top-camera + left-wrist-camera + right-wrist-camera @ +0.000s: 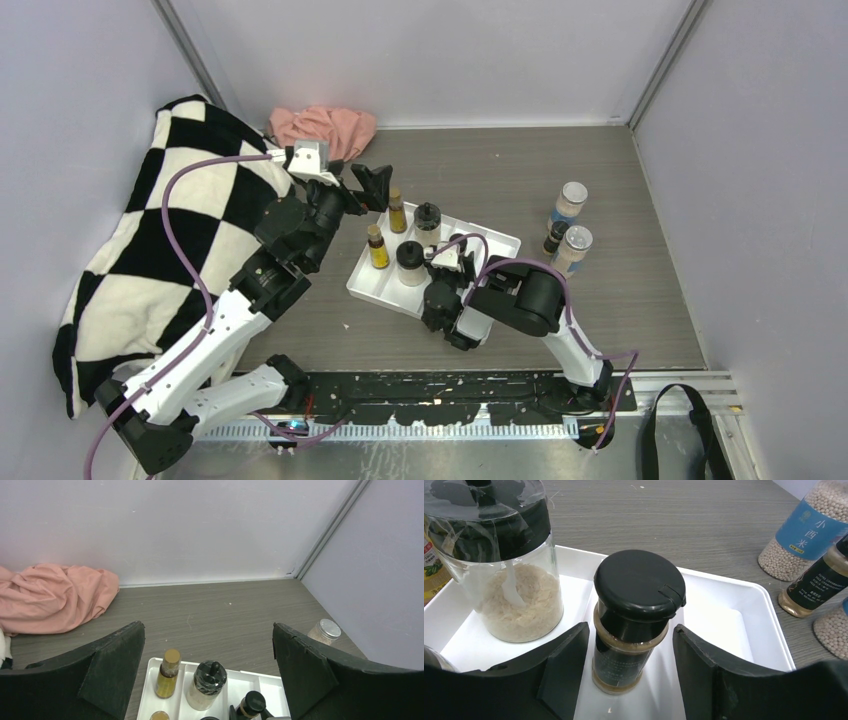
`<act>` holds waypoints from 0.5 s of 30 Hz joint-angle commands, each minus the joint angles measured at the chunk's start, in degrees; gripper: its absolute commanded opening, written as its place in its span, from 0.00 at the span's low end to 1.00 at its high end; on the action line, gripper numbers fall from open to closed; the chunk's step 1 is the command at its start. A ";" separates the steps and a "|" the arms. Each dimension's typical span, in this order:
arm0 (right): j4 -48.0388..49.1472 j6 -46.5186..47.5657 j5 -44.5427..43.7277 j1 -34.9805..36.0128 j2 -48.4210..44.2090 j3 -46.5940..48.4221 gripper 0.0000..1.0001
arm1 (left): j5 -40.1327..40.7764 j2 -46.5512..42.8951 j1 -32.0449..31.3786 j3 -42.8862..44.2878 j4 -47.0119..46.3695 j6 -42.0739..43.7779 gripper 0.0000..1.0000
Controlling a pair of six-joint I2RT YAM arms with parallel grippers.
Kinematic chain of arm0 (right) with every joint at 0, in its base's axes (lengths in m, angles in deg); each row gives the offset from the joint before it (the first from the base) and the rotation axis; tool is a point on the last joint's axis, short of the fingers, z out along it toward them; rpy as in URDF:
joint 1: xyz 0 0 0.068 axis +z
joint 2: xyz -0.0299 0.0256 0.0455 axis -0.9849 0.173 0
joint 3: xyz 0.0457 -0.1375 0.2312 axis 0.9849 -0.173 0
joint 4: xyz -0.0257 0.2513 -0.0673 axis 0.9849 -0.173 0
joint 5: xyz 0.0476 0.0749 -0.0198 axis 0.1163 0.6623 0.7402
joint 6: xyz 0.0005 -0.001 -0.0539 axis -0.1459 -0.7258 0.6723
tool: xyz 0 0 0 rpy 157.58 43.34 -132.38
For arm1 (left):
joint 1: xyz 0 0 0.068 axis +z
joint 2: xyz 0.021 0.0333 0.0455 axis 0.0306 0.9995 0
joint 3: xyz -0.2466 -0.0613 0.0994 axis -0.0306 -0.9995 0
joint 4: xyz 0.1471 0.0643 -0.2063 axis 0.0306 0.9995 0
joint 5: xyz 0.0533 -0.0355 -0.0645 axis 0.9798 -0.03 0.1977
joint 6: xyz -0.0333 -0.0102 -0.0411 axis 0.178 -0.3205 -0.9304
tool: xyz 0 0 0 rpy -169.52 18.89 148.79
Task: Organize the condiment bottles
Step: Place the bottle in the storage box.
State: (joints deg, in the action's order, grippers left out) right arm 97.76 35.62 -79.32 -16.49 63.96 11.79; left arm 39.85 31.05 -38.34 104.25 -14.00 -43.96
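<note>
A white tray (492, 243) holds two slim yellow brown-capped bottles (397, 212) (377, 247) and two black-lidded beige jars (427, 222) (410, 262). My right gripper (630, 629) is open around a tiny dark black-capped bottle (636, 625) that stands in the tray (729, 615), with a gap on each side. One jar (509, 580) stands left of it. Two clear silver-lidded shakers (570, 205) (573, 248) and another tiny dark bottle (553, 237) stand on the table right of the tray. My left gripper (207, 627) is open and empty above the tray's far-left end.
A black-and-white checkered cushion (170, 240) lies along the left wall. A pink cloth (320, 128) is bunched at the back wall. Grey walls close in the back and both sides. A black strap (690, 420) lies at the near right.
</note>
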 commanded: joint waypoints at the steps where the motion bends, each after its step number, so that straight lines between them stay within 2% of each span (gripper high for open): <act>1: -2.23 -0.22 -2.81 0.16 -0.93 -0.82 0.68 | 0.35 -0.70 0.17 -0.16 -1.41 -0.32 1.00; 15: -2.12 3.57 -2.20 0.18 -7.70 -1.25 0.68 | -0.48 0.48 0.19 0.29 -1.39 -0.65 1.00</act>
State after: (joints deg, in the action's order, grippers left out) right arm 94.07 37.89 -79.95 -16.49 60.05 10.54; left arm 39.79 31.23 -38.34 104.23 -13.96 -44.01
